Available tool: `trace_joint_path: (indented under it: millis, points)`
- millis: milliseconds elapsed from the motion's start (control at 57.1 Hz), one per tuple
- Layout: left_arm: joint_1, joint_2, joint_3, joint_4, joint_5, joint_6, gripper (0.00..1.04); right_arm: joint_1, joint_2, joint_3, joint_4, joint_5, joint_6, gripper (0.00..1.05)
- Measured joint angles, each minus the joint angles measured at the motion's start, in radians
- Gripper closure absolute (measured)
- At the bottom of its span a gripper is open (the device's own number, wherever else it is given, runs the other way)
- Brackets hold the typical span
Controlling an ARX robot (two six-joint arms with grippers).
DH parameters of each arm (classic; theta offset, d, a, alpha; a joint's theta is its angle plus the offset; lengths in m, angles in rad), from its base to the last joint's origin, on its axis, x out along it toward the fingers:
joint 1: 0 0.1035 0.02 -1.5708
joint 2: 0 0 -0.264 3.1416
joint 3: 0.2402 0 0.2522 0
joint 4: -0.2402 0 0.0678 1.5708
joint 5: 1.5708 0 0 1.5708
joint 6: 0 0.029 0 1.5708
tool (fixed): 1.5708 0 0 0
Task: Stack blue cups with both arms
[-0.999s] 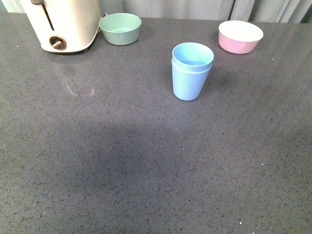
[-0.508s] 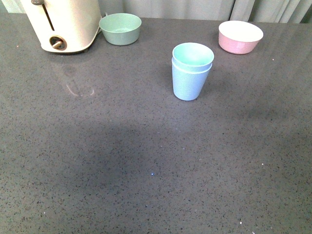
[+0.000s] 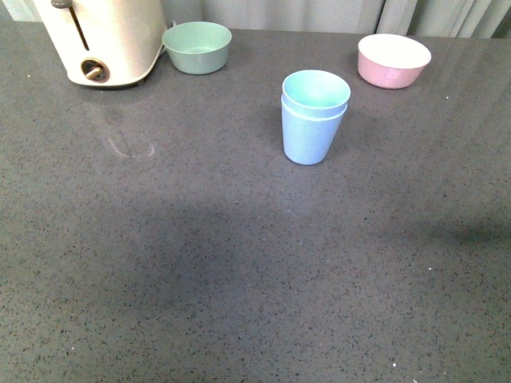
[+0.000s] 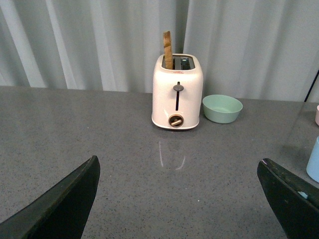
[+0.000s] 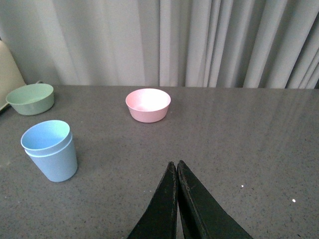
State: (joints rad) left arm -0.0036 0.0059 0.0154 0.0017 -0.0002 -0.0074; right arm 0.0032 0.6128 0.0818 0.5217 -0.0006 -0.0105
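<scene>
Light blue cups point(image 3: 314, 128), aqua inside; dark grey speckled bench point(image 3: 239, 279); green bowl point(image 3: 196, 46); pink bowl point(image 3: 394, 61), white inside; cream toaster point(image 4: 177, 91); black tools.

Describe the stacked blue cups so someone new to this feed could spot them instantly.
Start at the cream toaster at the far left of the grey countertop, then look right past the green bowl. Between it and the pink bowl, nearer the robot, stand the blue cups, one nested inside the other. They are taller than both bowls and tapered.
</scene>
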Motion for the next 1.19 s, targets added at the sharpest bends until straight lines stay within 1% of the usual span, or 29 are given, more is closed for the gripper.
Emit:
trace_joint_path:
  millis: [280, 315, 666, 1139, 1157, 1192]
  points:
    - [0.000, 0.000, 0.000, 0.000, 0.000, 0.000, 0.09, 0.000, -0.148, -0.044, -0.104, 0.000, 0.000, 1.03]
    - [0.000, 0.000, 0.000, 0.000, 0.000, 0.000, 0.09, 0.000, -0.158, -0.058, -0.084, -0.001, 0.000, 1.03]
    - [0.000, 0.000, 0.000, 0.000, 0.000, 0.000, 0.09, -0.001, -0.311, -0.059, -0.220, 0.000, 0.000, 1.03]
    - [0.000, 0.000, 0.000, 0.000, 0.000, 0.000, 0.09, -0.001, -0.437, -0.059, -0.346, 0.000, 0.000, 1.03]
    - [0.000, 0.000, 0.000, 0.000, 0.000, 0.000, 0.09, -0.001, -0.448, -0.058, -0.357, 0.000, 0.000, 1.03]
    - [0.000, 0.000, 0.000, 0.000, 0.000, 0.000, 0.09, -0.001, -0.500, -0.058, -0.432, -0.002, 0.000, 1.03]
